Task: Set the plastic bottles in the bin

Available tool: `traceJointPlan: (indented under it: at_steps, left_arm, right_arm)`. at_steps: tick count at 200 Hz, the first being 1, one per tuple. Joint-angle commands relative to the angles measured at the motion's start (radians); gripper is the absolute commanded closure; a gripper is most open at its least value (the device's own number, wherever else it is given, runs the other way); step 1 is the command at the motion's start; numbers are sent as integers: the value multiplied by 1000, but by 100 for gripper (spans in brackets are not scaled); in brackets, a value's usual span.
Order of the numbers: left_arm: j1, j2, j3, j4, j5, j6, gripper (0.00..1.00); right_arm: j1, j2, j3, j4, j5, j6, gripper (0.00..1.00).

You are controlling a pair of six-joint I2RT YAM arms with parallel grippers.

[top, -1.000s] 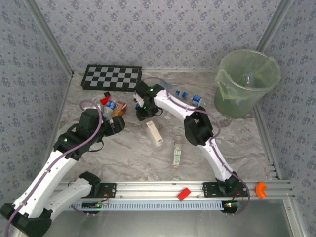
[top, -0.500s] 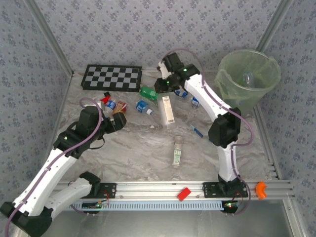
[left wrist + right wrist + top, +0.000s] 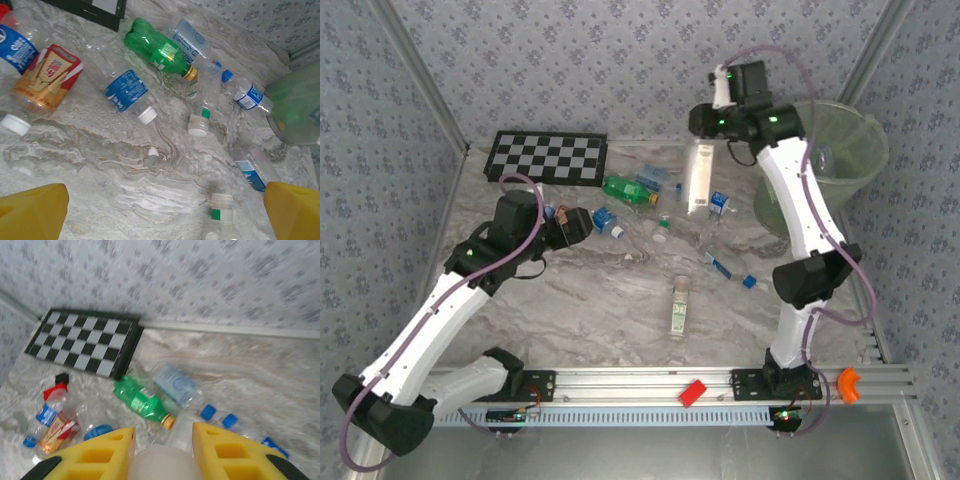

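Nearest the arm bases, a clear bottle [image 3: 678, 309] is lying alone on the desk [image 3: 570, 320], its label too small to read. Just beyond it, the left pincer [image 3: 165, 200] is hovering with its jaws spread wide and empty over the scattered bottles. A red-and-gold labelled bottle [image 3: 46, 76] and a blue-labelled bottle [image 3: 126, 90] are lying below it. Print is showing on both, but nothing legible. Further on, a green bottle [image 3: 159, 49] with a gold cap is lying on its side. No brand can be made out on it.

Beyond that, the right pincer [image 3: 162, 452] is clamping a pale bottle [image 3: 698, 178], which is hanging high above the desk, left of the bin [image 3: 790, 200] and not yet over its rim. This looks like the carry step. The next move is likely calling for a swing rightward until the bottle is above the bin's mouth, then a release. At the far wall, the chequered board [image 3: 547, 157] is lying flat.
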Motion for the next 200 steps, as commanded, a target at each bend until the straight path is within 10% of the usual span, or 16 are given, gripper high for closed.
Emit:
traceJointPlan:
  at_steps: [1, 94, 200]
  left_arm:
    - [-15, 32, 54, 72, 50, 22, 0]
    - [-95, 251, 180, 190, 152, 72, 0]
    - [-101, 340, 200, 222, 204, 101, 0]
  right_arm:
    - [-69, -100, 13, 26, 42, 7, 81]
    - [-415, -389, -225, 332, 300, -35, 84]
    - [-464, -404, -613, 839, 552, -350, 83]
